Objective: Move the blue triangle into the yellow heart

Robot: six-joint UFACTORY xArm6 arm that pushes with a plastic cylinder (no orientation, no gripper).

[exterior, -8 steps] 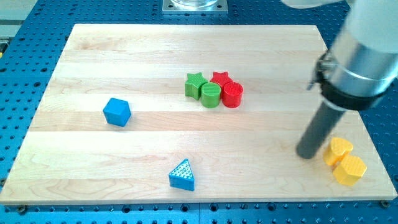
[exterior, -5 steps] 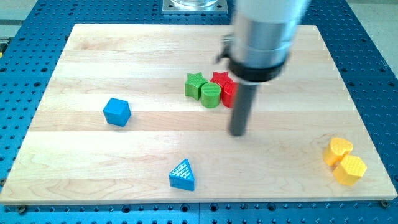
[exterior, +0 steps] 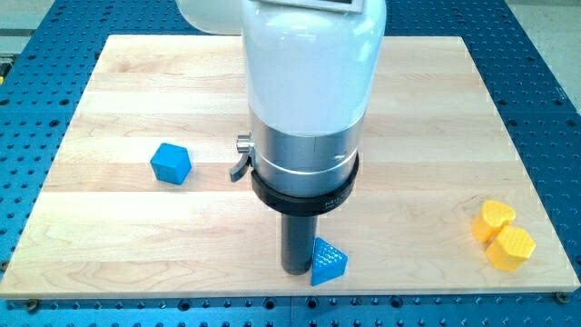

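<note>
The blue triangle (exterior: 327, 262) lies near the view's bottom edge of the wooden board, at centre. My tip (exterior: 295, 270) is down on the board, touching the triangle's left side. The yellow heart (exterior: 493, 220) sits at the view's far right, near the bottom, well to the right of the triangle. A yellow hexagon-like block (exterior: 511, 248) touches the heart's lower right side.
A blue cube (exterior: 171, 163) sits at the view's left. The arm's wide white and silver body (exterior: 309, 100) covers the board's middle and hides the green and red blocks there. The board's bottom edge (exterior: 290, 292) is just below the triangle.
My tip swept from the right by the yellow blocks across to the bottom centre. The blue triangle has shifted right, from about the lower left of centre to beside my tip.
</note>
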